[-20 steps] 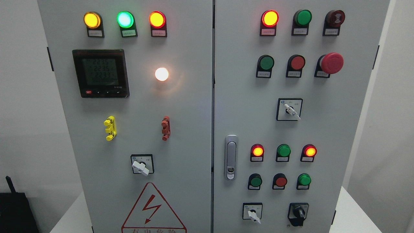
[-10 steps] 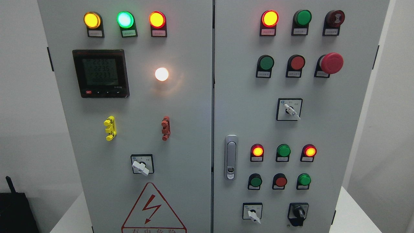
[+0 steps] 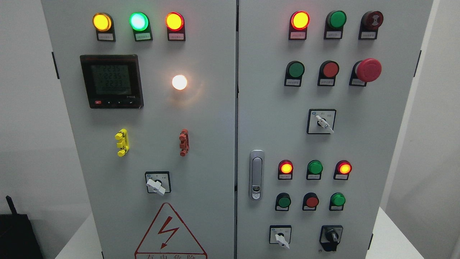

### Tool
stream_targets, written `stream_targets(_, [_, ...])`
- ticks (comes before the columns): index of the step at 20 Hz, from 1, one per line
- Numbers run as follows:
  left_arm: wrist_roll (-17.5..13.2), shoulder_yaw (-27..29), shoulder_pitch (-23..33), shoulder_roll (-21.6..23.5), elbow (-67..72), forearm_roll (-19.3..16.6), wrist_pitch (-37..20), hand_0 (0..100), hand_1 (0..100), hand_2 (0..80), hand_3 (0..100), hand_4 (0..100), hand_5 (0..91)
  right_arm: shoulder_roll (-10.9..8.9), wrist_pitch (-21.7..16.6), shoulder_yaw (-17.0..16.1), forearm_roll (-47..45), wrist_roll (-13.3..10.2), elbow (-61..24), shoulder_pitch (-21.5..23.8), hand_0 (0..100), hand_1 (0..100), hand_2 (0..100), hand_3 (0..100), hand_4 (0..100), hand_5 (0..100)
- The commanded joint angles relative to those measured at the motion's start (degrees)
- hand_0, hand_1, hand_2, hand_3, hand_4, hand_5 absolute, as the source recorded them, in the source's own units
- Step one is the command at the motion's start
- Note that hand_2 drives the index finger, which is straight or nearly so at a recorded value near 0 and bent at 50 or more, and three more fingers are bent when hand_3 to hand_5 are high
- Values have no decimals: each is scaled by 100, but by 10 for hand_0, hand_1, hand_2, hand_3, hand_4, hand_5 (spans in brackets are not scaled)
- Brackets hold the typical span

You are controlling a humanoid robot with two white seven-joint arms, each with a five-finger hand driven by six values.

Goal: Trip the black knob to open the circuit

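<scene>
A grey electrical cabinet (image 3: 215, 126) with two doors fills the head view. The black knob (image 3: 331, 237) sits at the lower right of the right door, its handle pointing straight down. Neither of my hands nor arms shows in the frame.
White selector switches sit on the left door (image 3: 156, 185), at mid right door (image 3: 323, 123) and left of the black knob (image 3: 281, 239). A red mushroom stop button (image 3: 368, 69), lit indicator lamps (image 3: 299, 20), push buttons (image 3: 312, 201), a door latch (image 3: 256, 175) and a meter (image 3: 111, 81) are also on the panel.
</scene>
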Motion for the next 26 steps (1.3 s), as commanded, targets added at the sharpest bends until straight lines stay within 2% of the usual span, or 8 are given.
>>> stream_targets(1, [-1,0,0,0,0,-132,4,120,389,0,0,0,0,45,-475,65,-15,3,-1151,102,0,55,0,292,286,72])
stream_targets(2, [-1,0,0,0,0,-132,-5,120,389,0,0,0,0,28,-554,65,-15,3,-1160,93,0,39,0,299,315,113])
stream_targets(3, [-1,0,0,0,0,-132,4,120,389,0,0,0,0,19,-616,65,-15,3,-1169,67,0,24,0,356,338,153])
stream_targets(6, [-1,0,0,0,0,-132,4,120,389,0,0,0,0,19,-748,-31,-23,12,-1431,41,0,2,0,399,380,224])
stream_targets(9, [-1,0,0,0,0,-132,-5,120,389,0,0,0,0,36,-774,-32,-23,3,-1844,49,0,0,0,423,399,247])
stream_targets(16, [-1,0,0,0,0,-132,-5,120,389,0,0,0,0,62,-1380,-58,-137,-67,-2091,-135,0,0,0,483,414,284])
stream_targets(19, [-1,0,0,0,0,-132,-5,120,389,0,0,0,0,71,-1697,-49,-138,-278,-2144,-222,0,0,0,550,454,340])
stream_targets(26, [-1,0,0,0,0,-132,-5,120,389,0,0,0,0,71,-1750,-49,-146,-322,-2697,-258,0,0,0,779,644,528])
